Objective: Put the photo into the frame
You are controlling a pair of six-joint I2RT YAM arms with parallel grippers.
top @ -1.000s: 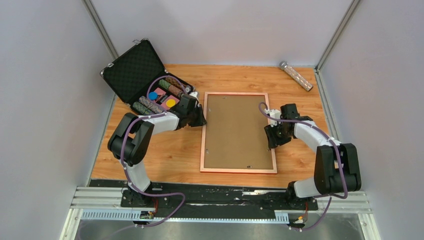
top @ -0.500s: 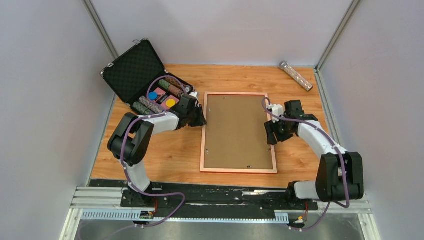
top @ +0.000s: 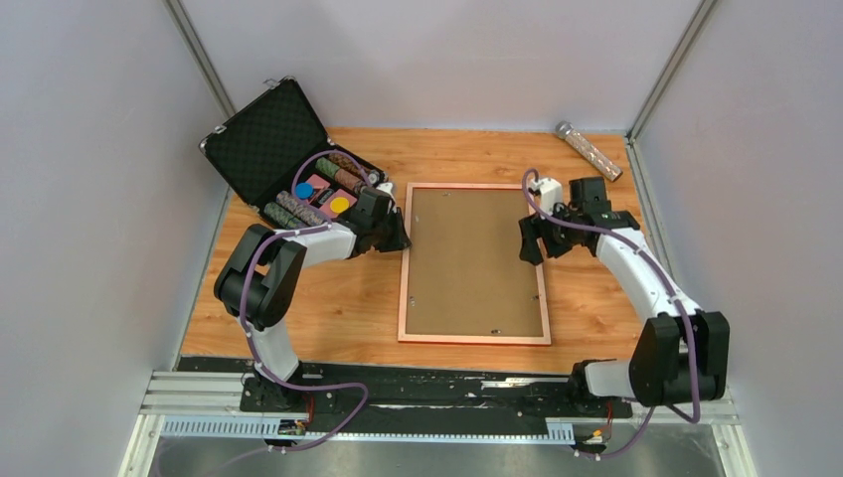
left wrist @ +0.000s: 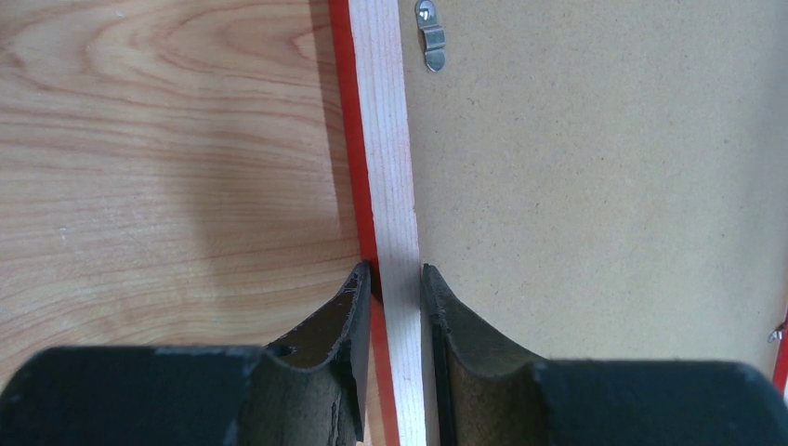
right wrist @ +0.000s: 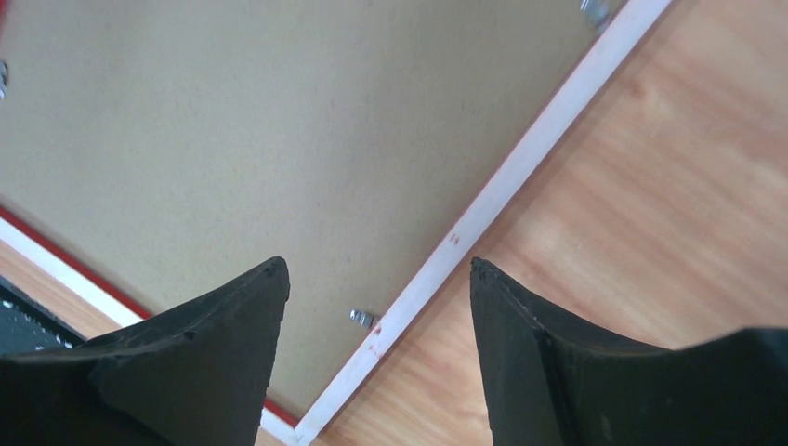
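The frame (top: 403,288) lies face down in the middle of the table, its pale pinkish rim up and the brown backing board (top: 469,260) set inside it. The photo is not in view. My left gripper (top: 403,237) is shut on the frame's left rail; in the left wrist view the fingers (left wrist: 397,279) pinch the white rail with its red edge (left wrist: 386,139). My right gripper (top: 532,243) is open and empty above the frame's right rail. In the right wrist view it (right wrist: 377,265) straddles the rail (right wrist: 520,167) from above, without touching it.
A black foam-lined case (top: 266,139) stands open at the back left, with chips and rolls in its tray. A glittery tube (top: 589,150) lies at the back right corner. Small metal clips (left wrist: 430,37) (right wrist: 361,318) sit along the backing board's edges.
My right gripper has moved along the frame's right rail toward the far end and risen a little, still open. The left gripper and the frame have not moved.
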